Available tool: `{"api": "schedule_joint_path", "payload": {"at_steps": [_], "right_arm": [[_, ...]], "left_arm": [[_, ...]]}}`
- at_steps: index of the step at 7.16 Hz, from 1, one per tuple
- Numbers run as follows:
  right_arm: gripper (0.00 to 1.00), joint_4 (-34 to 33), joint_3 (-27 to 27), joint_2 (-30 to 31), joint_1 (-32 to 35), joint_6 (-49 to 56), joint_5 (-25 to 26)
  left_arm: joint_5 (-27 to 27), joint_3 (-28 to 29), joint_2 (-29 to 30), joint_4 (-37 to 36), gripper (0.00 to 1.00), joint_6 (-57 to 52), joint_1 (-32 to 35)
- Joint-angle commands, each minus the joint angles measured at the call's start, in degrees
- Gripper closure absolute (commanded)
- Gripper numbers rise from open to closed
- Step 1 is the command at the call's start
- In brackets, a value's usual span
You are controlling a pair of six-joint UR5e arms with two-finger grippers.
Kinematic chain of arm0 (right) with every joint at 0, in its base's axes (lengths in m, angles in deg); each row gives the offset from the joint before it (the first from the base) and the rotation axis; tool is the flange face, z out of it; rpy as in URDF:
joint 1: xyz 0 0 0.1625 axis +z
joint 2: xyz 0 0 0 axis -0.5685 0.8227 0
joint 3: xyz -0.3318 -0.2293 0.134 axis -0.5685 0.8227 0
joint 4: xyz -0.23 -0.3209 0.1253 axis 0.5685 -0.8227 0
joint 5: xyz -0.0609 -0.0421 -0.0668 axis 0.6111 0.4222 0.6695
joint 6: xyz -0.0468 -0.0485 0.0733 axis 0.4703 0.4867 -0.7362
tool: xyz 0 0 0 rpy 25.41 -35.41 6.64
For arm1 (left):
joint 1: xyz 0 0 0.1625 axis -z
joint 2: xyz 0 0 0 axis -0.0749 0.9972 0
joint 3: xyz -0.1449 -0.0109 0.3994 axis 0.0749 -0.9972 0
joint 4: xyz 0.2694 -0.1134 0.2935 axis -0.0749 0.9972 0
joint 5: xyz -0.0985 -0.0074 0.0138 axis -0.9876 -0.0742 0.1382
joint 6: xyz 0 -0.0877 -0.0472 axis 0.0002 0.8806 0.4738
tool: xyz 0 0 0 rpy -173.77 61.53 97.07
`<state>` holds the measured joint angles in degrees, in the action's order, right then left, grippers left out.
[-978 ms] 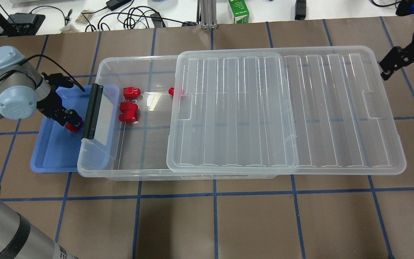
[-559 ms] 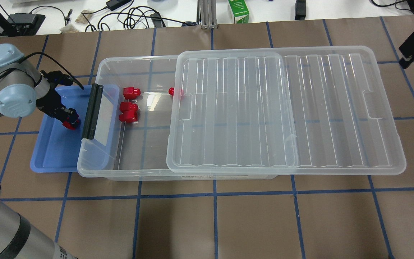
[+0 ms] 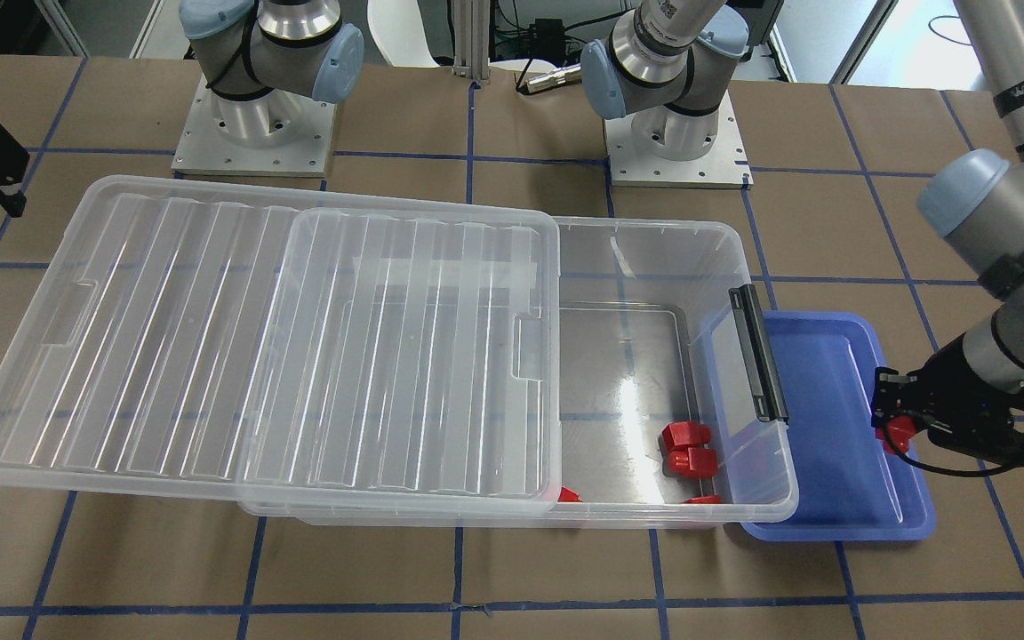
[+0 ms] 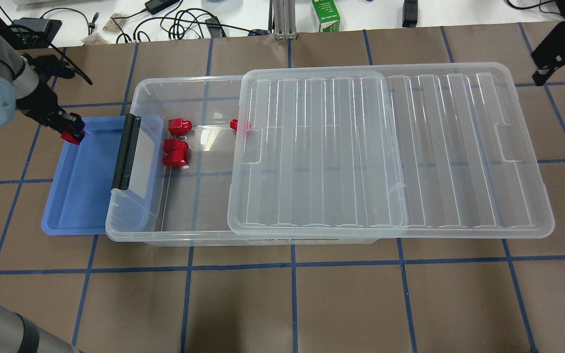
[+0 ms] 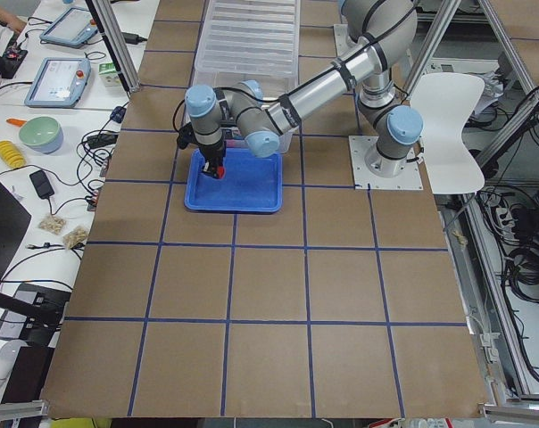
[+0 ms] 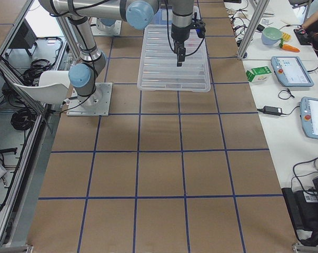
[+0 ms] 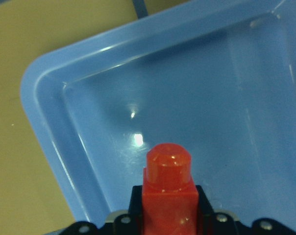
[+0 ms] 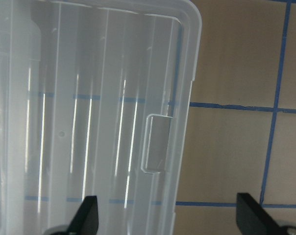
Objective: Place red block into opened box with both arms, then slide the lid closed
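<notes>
Now the left gripper has come up out of the tray: a second ago it sat low over the tray floor, beside the handle, and it now hangs over the tray's upper left corner in the overhead frame. Its fingers are clamped on the block, stub pointing down at the blue floor in the left wrist view. I read that as the pick done and the carry to the box about to start.

The right gripper has shifted too, up toward the overhead frame's top right corner. Its fingers are spread wide and hold nothing, and its wrist view looks down on the lid and that end's notch.

You have an open mouth in the box between the handle end and the lid's left edge, at centre left of the overhead frame. Other blocks lie in its upper part, and one peeks from under the lid edge; the lower part is bare floor. The block has to pass over the handle wall to get there. The lid overhangs the box well to the right, so it must travel left to close, and you will want the left arm out of the mouth first
</notes>
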<state>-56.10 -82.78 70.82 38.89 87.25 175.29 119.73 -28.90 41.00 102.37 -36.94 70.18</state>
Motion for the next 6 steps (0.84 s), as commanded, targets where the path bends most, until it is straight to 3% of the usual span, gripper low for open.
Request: {"api": "schedule_joint_path", "payload": {"at_steps": [1,3,6], "right_arm": [[0.00,-0.52,0.87,-1.30,9.84,-16.03,-0.04],[0.00,-1.22,0.97,-2.44,14.35,-24.93,-0.04],[0.00,-2.37,0.61,-3.42,14.54,-21.55,-3.11]], "left_arm": [[-2.45,7.37,-4.46,11.35,1.00,3.11,1.60],[-2.55,10.47,-7.36,16.93,1.00,13.38,7.90],[-3.52,6.72,-8.43,17.21,1.00,32.26,18.01]]}}
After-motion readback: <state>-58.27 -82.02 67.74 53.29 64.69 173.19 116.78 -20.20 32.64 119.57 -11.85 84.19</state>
